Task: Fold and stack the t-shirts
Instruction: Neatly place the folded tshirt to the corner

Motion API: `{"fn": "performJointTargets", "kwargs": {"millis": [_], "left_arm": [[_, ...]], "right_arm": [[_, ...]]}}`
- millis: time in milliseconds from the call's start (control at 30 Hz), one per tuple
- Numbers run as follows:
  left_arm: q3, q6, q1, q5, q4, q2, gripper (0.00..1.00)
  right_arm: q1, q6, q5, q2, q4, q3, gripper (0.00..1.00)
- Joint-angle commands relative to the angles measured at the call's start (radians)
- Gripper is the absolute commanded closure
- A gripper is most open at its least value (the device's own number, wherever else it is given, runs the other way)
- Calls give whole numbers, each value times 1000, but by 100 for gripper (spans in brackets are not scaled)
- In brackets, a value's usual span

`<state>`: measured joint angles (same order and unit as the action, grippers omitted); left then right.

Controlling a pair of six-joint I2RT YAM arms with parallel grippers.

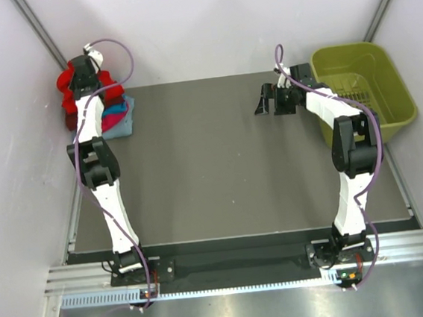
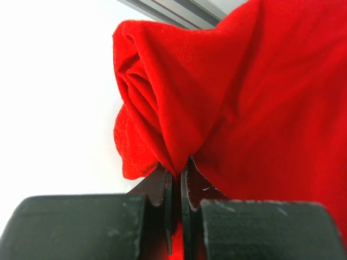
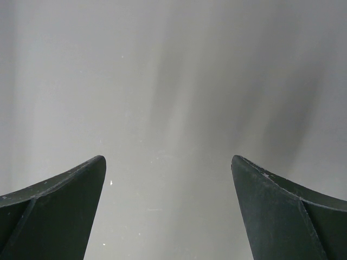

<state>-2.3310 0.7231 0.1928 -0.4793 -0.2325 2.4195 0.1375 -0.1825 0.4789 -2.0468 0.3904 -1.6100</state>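
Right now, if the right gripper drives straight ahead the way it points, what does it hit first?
Probably the bare grey table. The right gripper, open and empty, has only that surface ahead in its wrist view. Depth is unclear, so I can't tell how soon contact would come.

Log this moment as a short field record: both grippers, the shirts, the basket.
left gripper: shut on the bright red cloth t-shirt, a bunched fold pinched between the jaws
right gripper: open, holding nothing, above the dark grey table
folded stack: pink, teal and pale blue t-shirts at the table's far left corner, the red one bunched over it
olive-green plastic basket: far right corner, beside the right arm
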Motion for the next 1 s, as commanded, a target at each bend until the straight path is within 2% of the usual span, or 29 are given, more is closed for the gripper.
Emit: {"fn": "performJointTargets", "kwargs": {"millis": [0,67,100,200,267,333,400,467,500,600,667,767,800,900,967], "left_arm": [[-105,51,26,-2,129,39,100],[-105,76,23,1,148,49,100],[-96,78,25,-11,171,55,97],[-45,72,19,-48,205,43,65],[11,62,13,-55,225,17,33],[64,43,8,-65,271,-17,11],[17,-20,-4,-62,237,-40,1],[-5,-56,-39,-58,237,-69,1],[7,-41,-58,-27,182,-115,1],[188,-20,-153,-64,257,-239,1],[328,-95,-190,-20,246,-313,1],[424,-155,-280,-21,240,-396,1],[424,-177,-294,-10,175,-398,1],[412,-273,-311,40,111,-376,1],[359,-321,-305,77,41,-329,1]], "right_arm": [[13,18,-2,62,-16,-1,0],[14,18,0,63,-16,-1,0],[14,21,-2,65,-16,1,0],[16,31,-5,69,-15,2,0],[17,32,-6,70,-13,5,0],[19,34,-6,66,-13,9,0],[24,34,-5,62,-13,7,0],[31,34,-6,59,-13,5,0],[34,37,-8,54,-13,1,0],[48,38,-8,47,-13,-10,0],[57,41,-14,43,-15,-13,0],[68,41,-11,39,-13,-18,0],[71,40,-11,36,-13,-18,0],[83,37,-10,28,-13,-22,0],[88,37,-8,28,-15,-27,0]]}}
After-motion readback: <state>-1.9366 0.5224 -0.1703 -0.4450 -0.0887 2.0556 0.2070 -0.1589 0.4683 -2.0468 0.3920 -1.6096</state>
